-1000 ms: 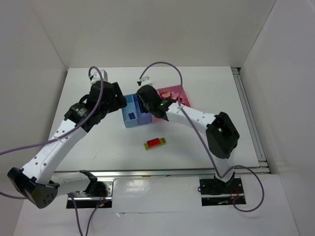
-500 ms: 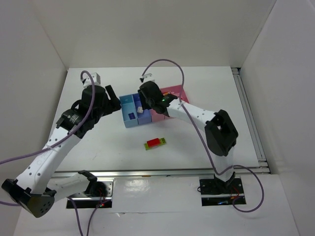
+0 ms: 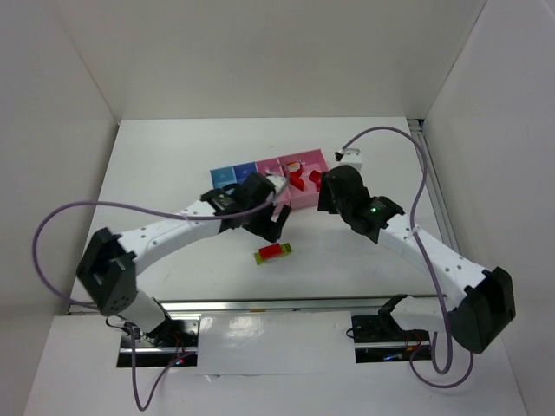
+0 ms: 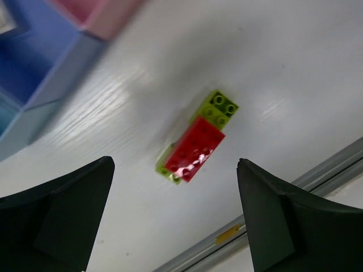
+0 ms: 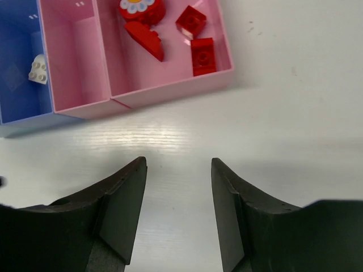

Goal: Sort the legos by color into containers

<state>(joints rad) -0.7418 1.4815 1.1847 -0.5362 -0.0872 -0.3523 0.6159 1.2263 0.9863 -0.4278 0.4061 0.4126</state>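
Left wrist: left gripper spread wide, holding nothing, hovering over the bench. Below, between its fingers, a red brick sits on a lime brick; lime shows at both ends. The pair lies flat on the bench, apart from the trays.

Top external: the pair lies in front of the tray row, with the left gripper just behind it.

Right wrist: right gripper partly apart, nothing between the fingers, over bare bench just in front of the wide pink tray. Red pieces lie loose in that tray. A white brick is in the blue tray. The narrow pink tray sits between those two.
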